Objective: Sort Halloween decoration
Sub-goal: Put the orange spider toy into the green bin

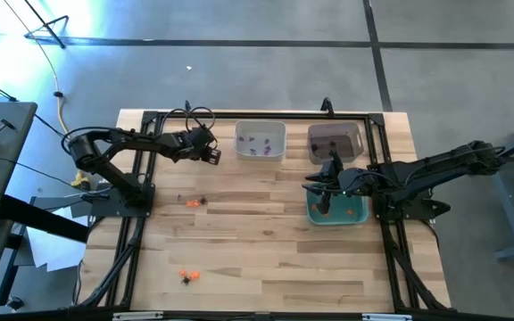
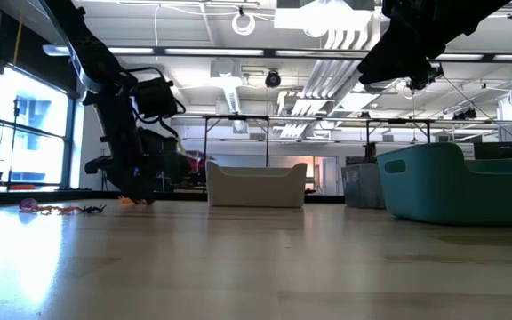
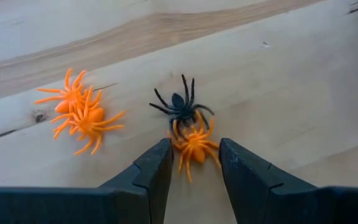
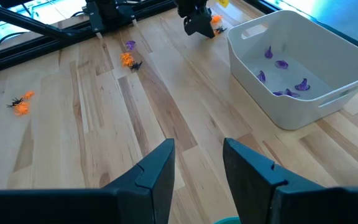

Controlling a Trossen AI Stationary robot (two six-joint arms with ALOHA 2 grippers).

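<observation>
From above, on the wooden table (image 1: 266,267): left gripper (image 1: 212,154) low and just beside the white bin (image 1: 260,127); right gripper (image 1: 322,194) over the teal bin (image 1: 313,214); dark bin (image 1: 335,129) behind the teal one and next to the white one. Purple trinkets (image 1: 257,147) lying in the white bin, orange trinkets (image 1: 352,212) in the teal bin. One loose cluster (image 1: 194,203) of orange and black on the boards near the left arm's base, a second cluster (image 1: 188,276) well apart from it toward the front edge. At table height: left arm (image 2: 132,116) bent down to the boards on the far side, white bin in the middle, teal bin nearest on the right, dark bin between them and farther back, a few small trinkets flat on the wood off to the left; both grippers to be made out here. Past the left wrist: fingers (image 3: 154,168) apart, standing on either side of an orange spider (image 3: 194,146), not visibly pinching it; black spider (image 3: 182,107) touching that orange one; pair of orange spiders (image 3: 79,112) overlapping, near but separate. Past the right wrist: fingers (image 4: 157,165) apart with nothing between them, bare boards beyond, white bin with its purple trinkets off to one side, both clusters scattered on the wood, left gripper far off near the table's edge.
</observation>
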